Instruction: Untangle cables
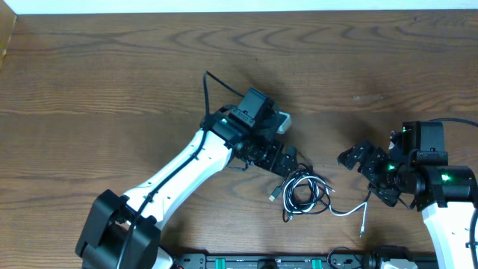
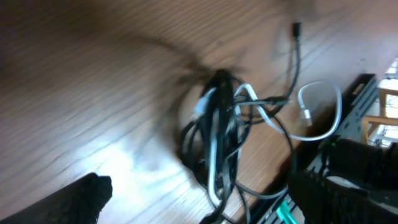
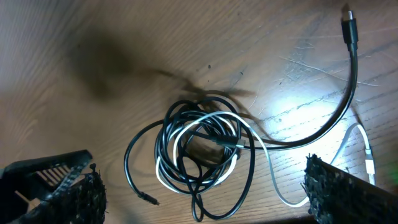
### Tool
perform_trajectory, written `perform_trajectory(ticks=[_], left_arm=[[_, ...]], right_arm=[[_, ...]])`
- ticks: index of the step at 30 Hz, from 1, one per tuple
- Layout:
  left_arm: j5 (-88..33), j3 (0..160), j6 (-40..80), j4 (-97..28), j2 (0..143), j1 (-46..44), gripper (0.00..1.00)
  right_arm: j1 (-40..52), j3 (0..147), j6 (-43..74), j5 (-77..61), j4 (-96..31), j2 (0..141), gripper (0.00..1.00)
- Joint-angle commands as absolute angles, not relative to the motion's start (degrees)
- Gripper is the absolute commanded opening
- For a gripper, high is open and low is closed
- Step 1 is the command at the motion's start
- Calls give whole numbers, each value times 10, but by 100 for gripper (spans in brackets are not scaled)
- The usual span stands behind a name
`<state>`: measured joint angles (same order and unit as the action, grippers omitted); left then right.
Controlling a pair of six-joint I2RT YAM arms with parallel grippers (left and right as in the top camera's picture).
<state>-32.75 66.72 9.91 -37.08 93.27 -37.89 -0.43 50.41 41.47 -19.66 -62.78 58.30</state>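
While the left claw (image 1: pixel 284 161) and right claw (image 1: pixel 370 175) stand wide open, empty, the cables (image 1: pixel 308 188) lie coiled in one knot between them. Handling: pin the black loops (image 3: pixel 166 132), draw the loose white cord (image 1: pixel 351 211) outward by its tail, slowly. Surface: bare brown wooden table (image 1: pixel 112 75). Room: not shown.

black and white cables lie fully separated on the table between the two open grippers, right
No, not separated: the right wrist view shows the white cable looped through the coil of the black cable in one tangle. The rest is right.
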Motion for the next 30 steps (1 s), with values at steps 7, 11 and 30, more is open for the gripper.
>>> perform_trajectory(ticks=[7,11,30], left_arm=[[-228,617,87,-344,948,-423,97],[-184,611,87,-329,948,-423,68],[-188,604,106,-307,881,-380,8]], right_arm=[[-7,508,415,-194,-628,578,99],[-7,508,415,-194,-628,578,99],[-7,508,415,-194,-628,578,99]])
